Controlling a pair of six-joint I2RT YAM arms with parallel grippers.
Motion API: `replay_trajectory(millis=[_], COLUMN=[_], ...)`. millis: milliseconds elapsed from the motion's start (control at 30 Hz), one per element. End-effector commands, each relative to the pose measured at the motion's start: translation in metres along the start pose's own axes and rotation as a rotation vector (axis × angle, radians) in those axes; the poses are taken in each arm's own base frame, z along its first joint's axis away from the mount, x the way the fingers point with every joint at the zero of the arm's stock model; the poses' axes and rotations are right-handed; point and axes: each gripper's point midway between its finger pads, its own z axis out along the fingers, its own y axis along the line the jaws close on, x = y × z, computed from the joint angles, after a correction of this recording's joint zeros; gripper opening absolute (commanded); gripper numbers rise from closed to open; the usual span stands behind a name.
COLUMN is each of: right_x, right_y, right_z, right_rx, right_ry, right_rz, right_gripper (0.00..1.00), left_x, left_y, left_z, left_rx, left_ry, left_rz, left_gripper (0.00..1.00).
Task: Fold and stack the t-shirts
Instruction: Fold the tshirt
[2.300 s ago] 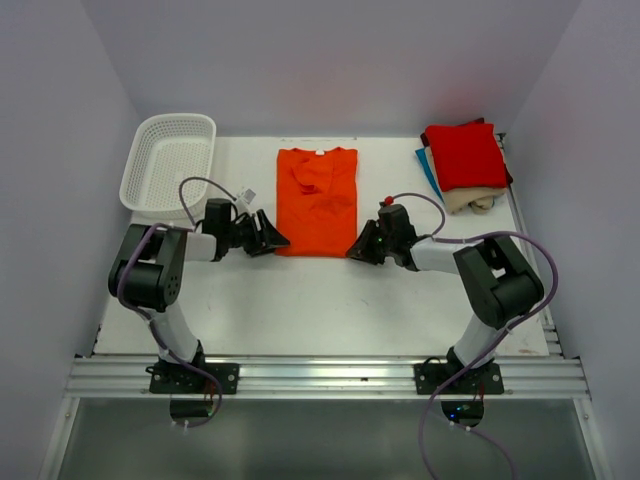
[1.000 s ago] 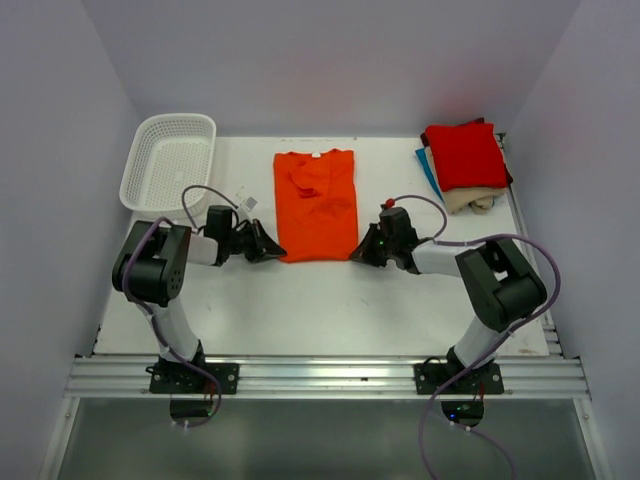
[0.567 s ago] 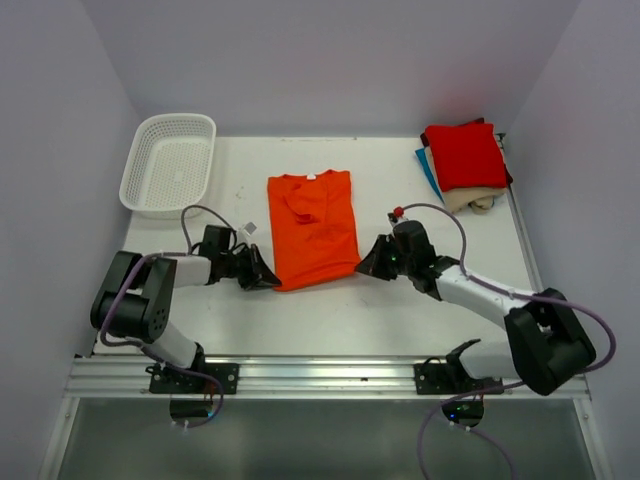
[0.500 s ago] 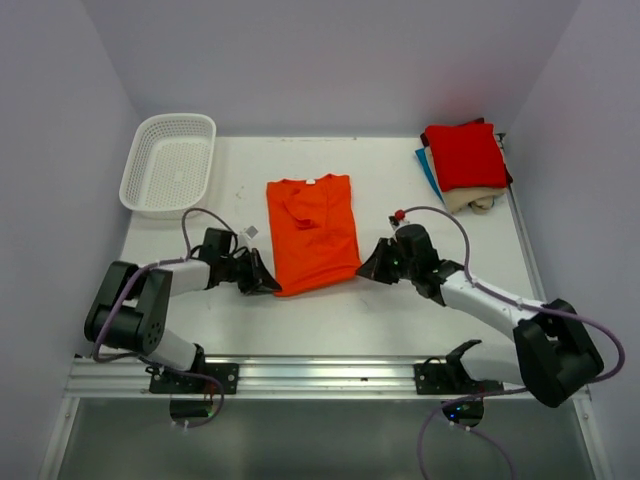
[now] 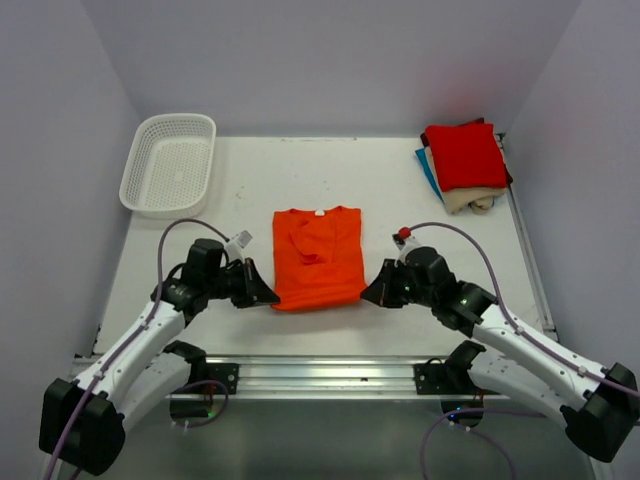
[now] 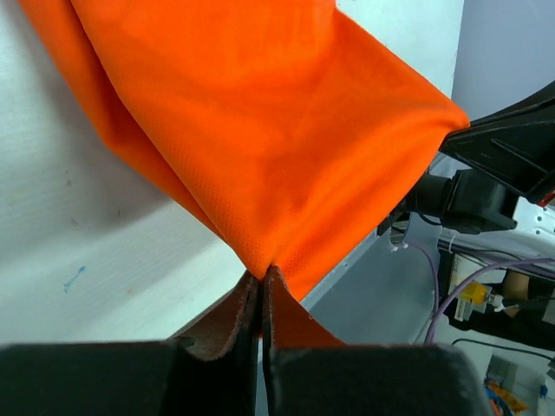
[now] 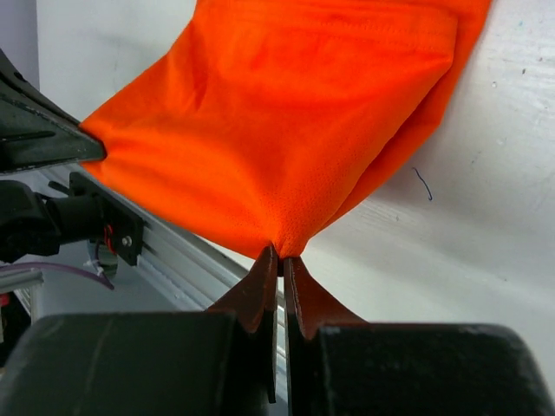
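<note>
**While both arms grip its near hem, the orange shirt waits for the cross fold**

Since its sides already look tucked into a narrow rectangle, the orange shirt (image 5: 318, 258) seems to be midway through folding. It lies near the front edge of the tabletop (image 5: 400, 180), collar away from the robot, between the two arms. The jaws of the left arm (image 5: 140, 335) are clenched on the shirt's near left corner. Those of the right arm (image 5: 520, 335) pinch the near right corner the same way. Both wrist views show orange cloth nipped between closed tips, with the hem drawn taut from one side to the other.

My reading is that the next move is the hem-to-collar fold. It calls for both corners to rise together and travel toward the collar at an even pace, so the edge neither sags nor skews. After that the square belongs on the pile.

That pile sits at the far right corner — a red shirt (image 5: 464, 155) on top, a blue one (image 5: 426, 165) and a beige one (image 5: 470, 200) peeking out beneath. The basket (image 5: 135, 165) stands at the far left, and no cloth shows in it.
</note>
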Motion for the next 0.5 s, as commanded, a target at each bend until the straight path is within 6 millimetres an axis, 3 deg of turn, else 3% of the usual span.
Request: replay_trajectory(millis=[0, 200, 233, 267, 333, 367, 467], right_x=[-0.020, -0.069, -0.079, -0.088, -0.109, -0.112, -0.137], right_y=[0.011, 0.026, 0.030, 0.027, 0.037, 0.031, 0.034], right_z=[-0.020, -0.019, -0.015, -0.011, -0.007, 0.004, 0.020], right_rx=[0.024, 0.087, 0.103, 0.136, 0.138, 0.172, 0.192], right_ry=[-0.049, -0.157, -0.167, -0.188, -0.229, -0.217, -0.246], right_rz=[-0.018, -0.124, -0.140, -0.162, -0.185, -0.199, -0.213], right_gripper=[0.00, 0.00, 0.00, 0.00, 0.00, 0.00, 0.00], left_x=[-0.003, -0.061, -0.072, -0.089, -0.109, -0.127, -0.168], left_y=[-0.010, -0.032, -0.026, -0.036, -0.033, -0.044, -0.046], left_z=[-0.016, -0.019, -0.013, -0.016, -0.008, -0.010, -0.010], left_rx=[-0.033, -0.042, -0.080, -0.080, -0.106, -0.088, -0.077], left_ry=[-0.037, -0.202, -0.206, -0.241, -0.247, -0.285, -0.339], left_rz=[-0.040, 0.122, 0.125, 0.157, 0.178, 0.202, 0.201], left_gripper=[0.06, 0.06, 0.06, 0.06, 0.06, 0.06, 0.05])
